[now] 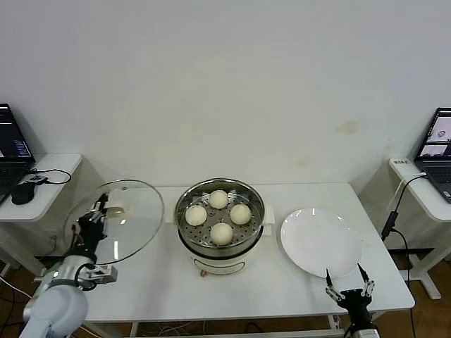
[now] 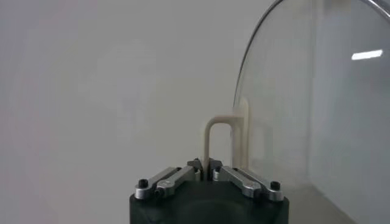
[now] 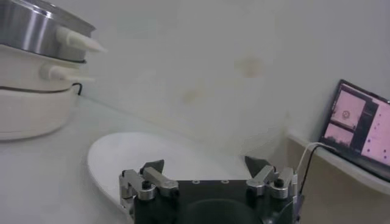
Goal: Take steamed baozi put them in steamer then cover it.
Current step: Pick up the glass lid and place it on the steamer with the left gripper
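Note:
Several cream-white baozi (image 1: 221,233) sit in the steel steamer (image 1: 184,204) on its cream cooker base (image 1: 218,266) at the table's middle. Left of it, my left gripper (image 1: 101,210) holds the clear glass cover (image 1: 130,225) tilted above the table. In the left wrist view the gripper (image 2: 204,165) is shut on the cover's cream handle (image 2: 218,137), and the glass (image 2: 304,91) stands beside it. My right gripper (image 1: 349,289) is open and holds nothing at the front right edge of the table. The right wrist view shows it (image 3: 204,165) just short of the plate.
A flat white plate (image 1: 320,241), also in the right wrist view (image 3: 140,155), lies right of the steamer (image 3: 36,30). Side desks with laptops stand at the far left (image 1: 10,144) and far right (image 1: 437,144). A cable (image 1: 391,218) hangs by the table's right edge.

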